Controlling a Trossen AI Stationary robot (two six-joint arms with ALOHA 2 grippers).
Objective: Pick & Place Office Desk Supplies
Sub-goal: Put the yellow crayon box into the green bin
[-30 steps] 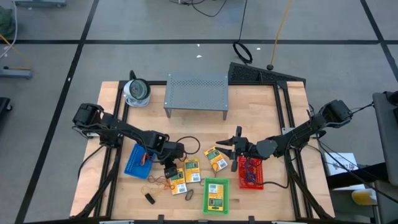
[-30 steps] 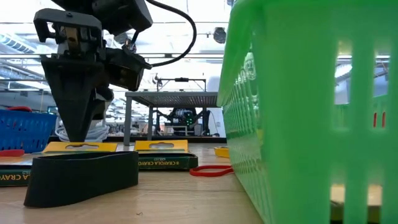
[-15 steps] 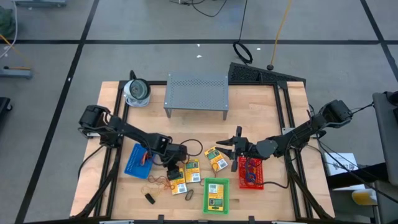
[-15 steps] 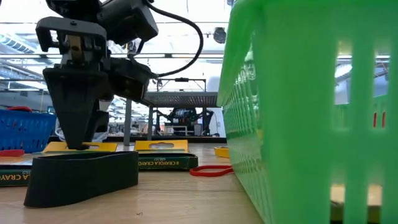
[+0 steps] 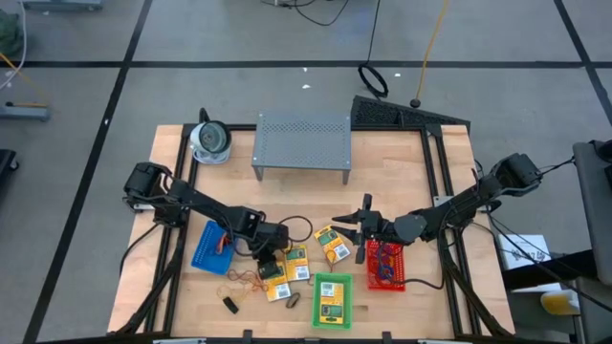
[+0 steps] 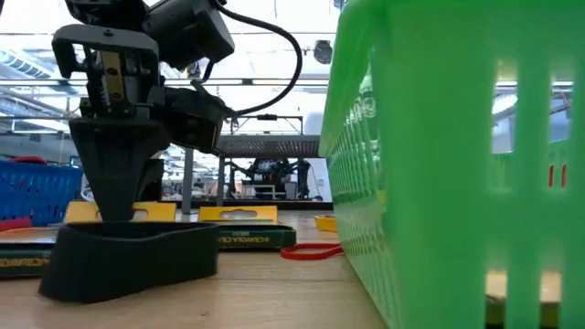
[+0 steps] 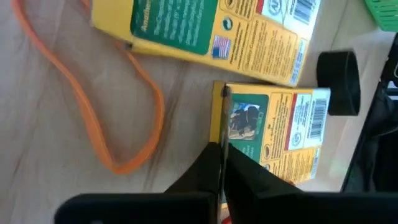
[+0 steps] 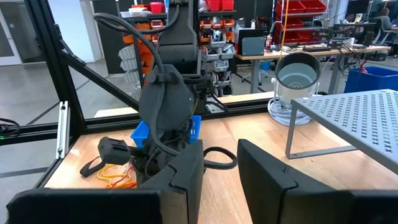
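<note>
Crayon box (image 7: 273, 134) edge clamped between left pincer (image 7: 222, 163) fingers, right pincer (image 8: 219, 171) apart

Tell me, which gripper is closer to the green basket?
Left. The left gripper sits shut on a crayon box just beside the green basket. The right gripper hovers farther off, up the table, beside the red basket.

Left arm reaches in from about 9 o'clock toward the table's middle, wrist tipped down, and the left gripper (image 7: 221, 163) has its fingers pinched together on the thin edge of a crayon box (image 7: 273, 127). Right arm stretches in from 3 o'clock, with the right gripper (image 8: 219, 163) level above the table, fingers parted, holding nothing.
</note>
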